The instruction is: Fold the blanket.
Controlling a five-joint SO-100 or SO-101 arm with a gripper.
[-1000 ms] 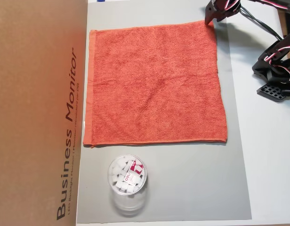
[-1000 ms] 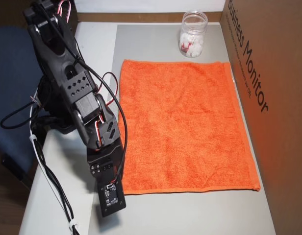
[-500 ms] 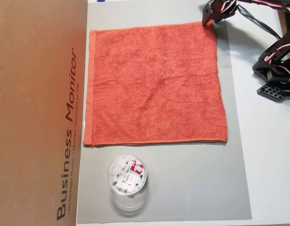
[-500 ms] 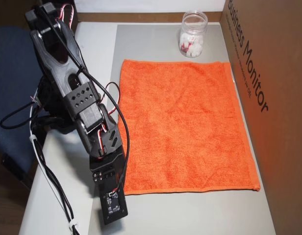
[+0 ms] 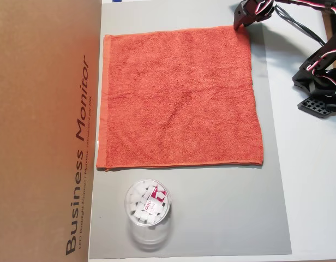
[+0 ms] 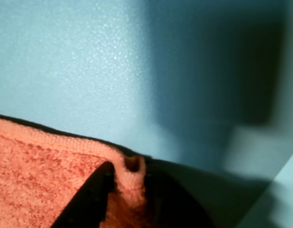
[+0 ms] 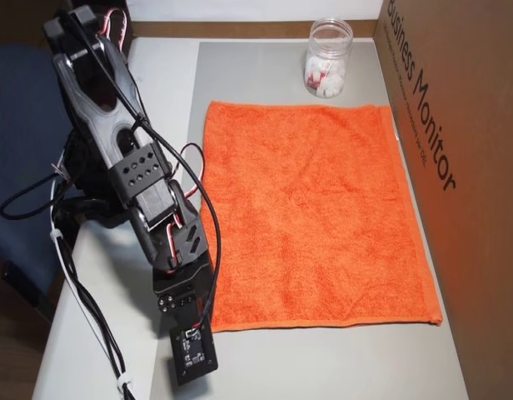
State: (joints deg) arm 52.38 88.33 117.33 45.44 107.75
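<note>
The blanket lies spread flat on the grey mat, one layer, roughly square, with its hems straight. In an overhead view its left hem runs right along the brown cardboard box printed "Business Monitor", touching or very nearly touching it. In the other overhead view the same towel shows bright orange, with the box standing along its right side.

The black arm reaches down beside the blanket, well away from the box, and its head sits over the blanket's corner on that side. In an overhead view the pincer is at the blanket's top right corner, the one farthest from the box. The wrist view shows it best: the pincer has two dark fingers set on either side of a raised bit of the corner hem, which stands up between them. The fingers look closed in on that fold, pinching the blanket's corner.

A clear plastic jar with white pieces inside stands on the mat near the box, just off the blanket's hem and not touching it. The white counter shows past the mat on the side away from the box.
</note>
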